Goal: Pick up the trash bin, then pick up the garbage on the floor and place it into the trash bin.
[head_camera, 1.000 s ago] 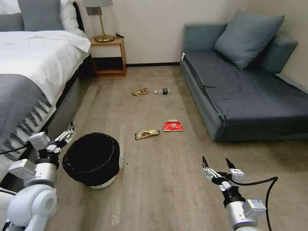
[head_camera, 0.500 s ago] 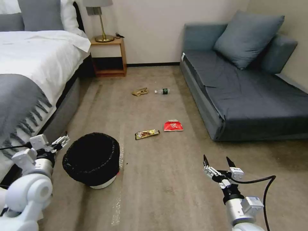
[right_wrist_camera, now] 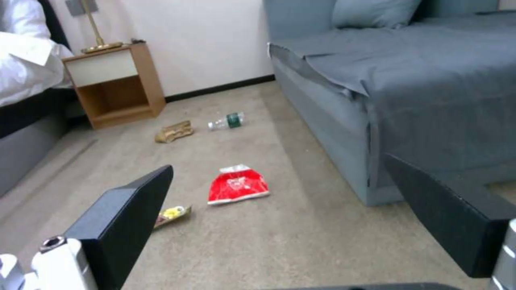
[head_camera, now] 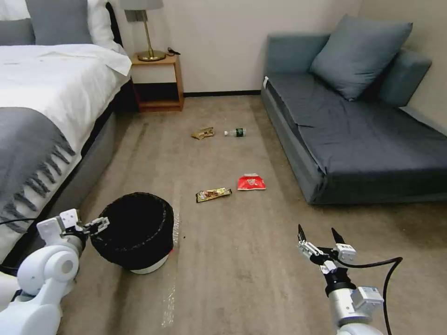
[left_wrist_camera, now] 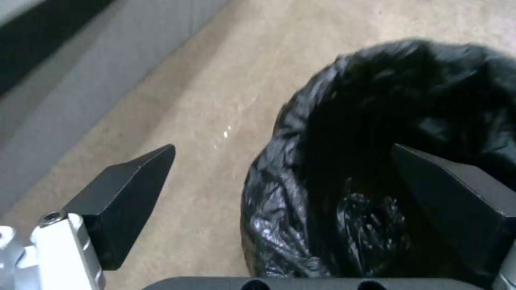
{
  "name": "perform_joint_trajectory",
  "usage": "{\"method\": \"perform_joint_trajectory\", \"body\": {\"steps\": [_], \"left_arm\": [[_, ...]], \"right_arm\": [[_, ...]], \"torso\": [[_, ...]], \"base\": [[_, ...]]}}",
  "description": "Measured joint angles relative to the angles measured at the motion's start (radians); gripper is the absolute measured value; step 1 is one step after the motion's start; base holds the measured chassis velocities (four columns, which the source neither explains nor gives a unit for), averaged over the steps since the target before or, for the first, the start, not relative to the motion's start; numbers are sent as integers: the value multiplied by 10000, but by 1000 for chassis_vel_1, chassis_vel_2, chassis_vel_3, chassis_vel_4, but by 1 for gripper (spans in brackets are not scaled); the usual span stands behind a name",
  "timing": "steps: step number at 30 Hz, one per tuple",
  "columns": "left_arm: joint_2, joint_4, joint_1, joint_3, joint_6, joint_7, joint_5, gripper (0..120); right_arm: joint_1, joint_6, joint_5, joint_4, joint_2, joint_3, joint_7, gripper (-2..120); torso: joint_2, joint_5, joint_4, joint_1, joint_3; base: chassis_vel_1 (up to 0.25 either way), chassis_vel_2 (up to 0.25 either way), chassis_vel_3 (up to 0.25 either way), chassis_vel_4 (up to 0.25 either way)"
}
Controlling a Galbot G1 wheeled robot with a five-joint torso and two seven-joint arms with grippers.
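Bed [head_camera: 42, 93]: along the robot's left, white sheets with a grey throw hanging over the near end.
Sofa [head_camera: 354, 135]: grey, along the robot's right, with a loose cushion [head_camera: 358, 53] propped at the far end.
Nightstand [head_camera: 156, 81]: wooden, against the far wall beside the bed, with a brass lamp [head_camera: 148, 32] on top.
Trash bin [head_camera: 133, 231]: standing upright on the carpet near the foot of the bed, low and white, its black bag folded over the rim.
Left gripper [head_camera: 98, 224]: down at the bin's near-left edge, fingers spread apart and holding nothing; in the left wrist view one finger is outside the bag-covered rim and the other is over the bin's mouth.
Right gripper [head_camera: 320, 236]: hovering above bare carpet well to the right of the bin, jaws wide apart and empty.
Red snack bag [head_camera: 251, 182]: flat on the floor in the middle of the room, near the sofa's front.
Candy bar wrapper [head_camera: 213, 194]: just left of the red bag, between it and the bin.
Crumpled paper wrapper [head_camera: 203, 133]: farther off, towards the nightstand.
Small bottle [head_camera: 235, 132]: lying on its side just right of the crumpled paper.
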Motion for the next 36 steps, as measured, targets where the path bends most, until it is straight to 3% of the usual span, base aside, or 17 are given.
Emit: {"method": "perform_joint_trajectory", "body": {"steps": [6,12,14,18,20,22,36], "left_arm": [[-330,623,-242,128,-255,99,24,98],[-722,1720,-653,331,-994,756,594,90],[-755,1787,-688,354,-1026,819,623,88],[-912,2146,-984,452,-1066,1034,679,70],[-918,2171,-1003,457,-1062,1045,679,69],[-952,2334,-1128,474,-981,1188,677,57],[-1042,2515,-1055,235,-963,1725,539,10]], "right_arm": [[54,33,5,-97,-8,21,-1,100],[193,111,-137,-267,-147,-68,-29,100],[207,115,-158,-274,-165,-84,-39,100],[324,117,-163,-341,-209,-148,-46,100],[330,117,-162,-350,-212,-149,-46,100],[373,117,-158,-440,-276,-175,-44,100],[792,-124,87,-644,-574,-366,-12,100]], "torso": [[0,0,0,0,0],[0,-1,0,1,1],[0,-1,0,1,0],[0,10,3,0,-1],[1,11,3,0,-2],[1,19,4,0,-2],[2,5,-1,0,-2]], "base": [[0,0,0,0],[0,0,0,0],[0,0,0,0],[0,0,0,0],[0,0,0,0],[0,0,0,0],[0,0,0,0]]}}
